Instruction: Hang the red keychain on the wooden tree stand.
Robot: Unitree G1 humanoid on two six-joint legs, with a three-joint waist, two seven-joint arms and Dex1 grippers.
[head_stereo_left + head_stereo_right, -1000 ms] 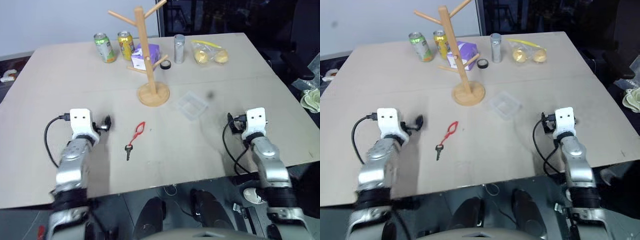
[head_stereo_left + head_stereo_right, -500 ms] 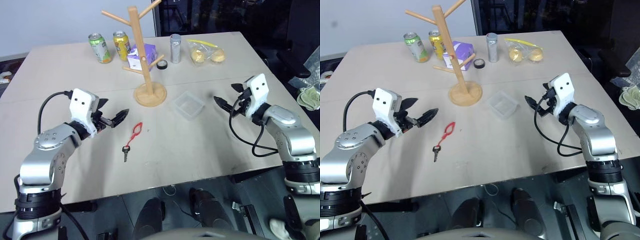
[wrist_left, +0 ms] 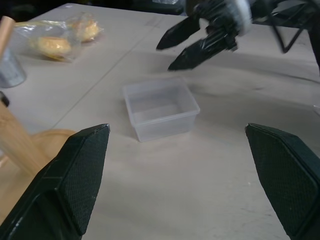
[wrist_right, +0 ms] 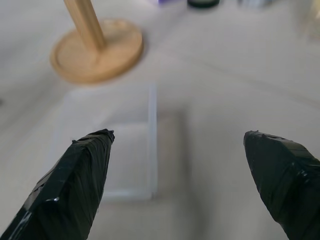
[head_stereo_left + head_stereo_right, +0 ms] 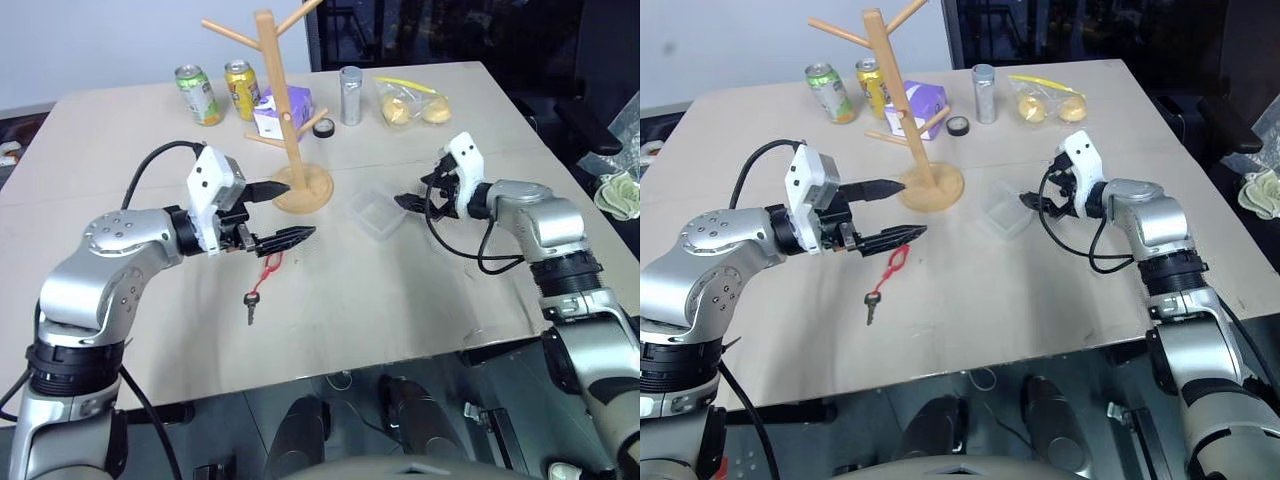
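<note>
Silver-grey arms with black ribbed joint bands, white boxy wrist housings with two dark dots, looping black cables, tapered textured black fingers [image 3: 75, 185]

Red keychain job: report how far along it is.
Done: nothing; the red keychain lies flat on the table, none on the wooden tree stand. In hand: the left gripper hovers open above it; the right gripper is open, empty. Left: grasp, lift, hang.
</note>
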